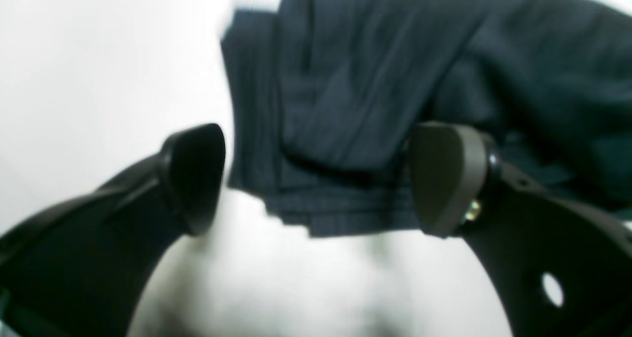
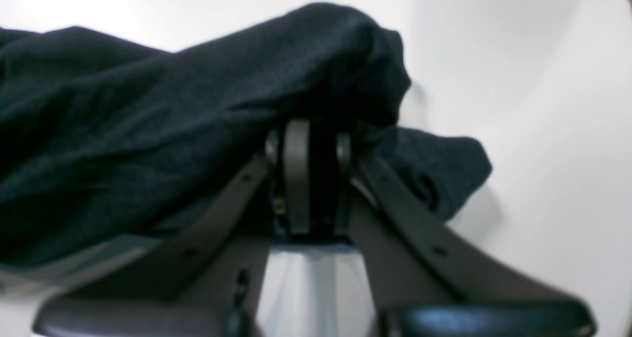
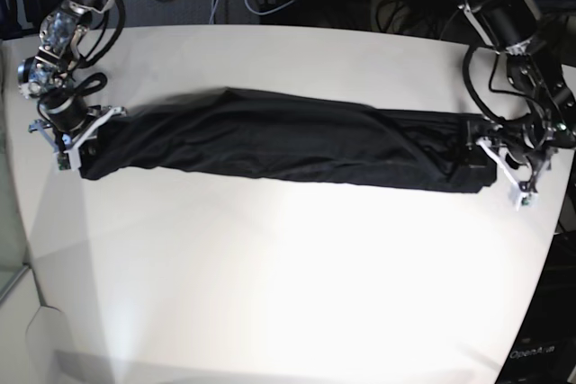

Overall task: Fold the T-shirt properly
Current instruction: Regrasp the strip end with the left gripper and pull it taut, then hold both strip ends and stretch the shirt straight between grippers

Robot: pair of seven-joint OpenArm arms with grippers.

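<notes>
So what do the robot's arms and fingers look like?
Both arms are black and silver metal with looping black cables. The left gripper has smooth, rounded dark fingers on curved black brackets with holes. The right gripper has flat grey fingers. White brackets sit by each wrist.

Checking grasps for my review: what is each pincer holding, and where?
Right pincer pinches the shirt at one end; left pincer is open, holding nothing.

Both wrist views are soft and out of focus, worst on the near gripper fingers (image 1: 195, 179); the white table (image 3: 297, 276) blows out to near-featureless glare. Base view is sharper but has fisheye bending at the edges, a bright hotspot mid-table, dim corners. T-shirt (image 3: 279, 146) reads as near-solid black, little fold detail.
</notes>
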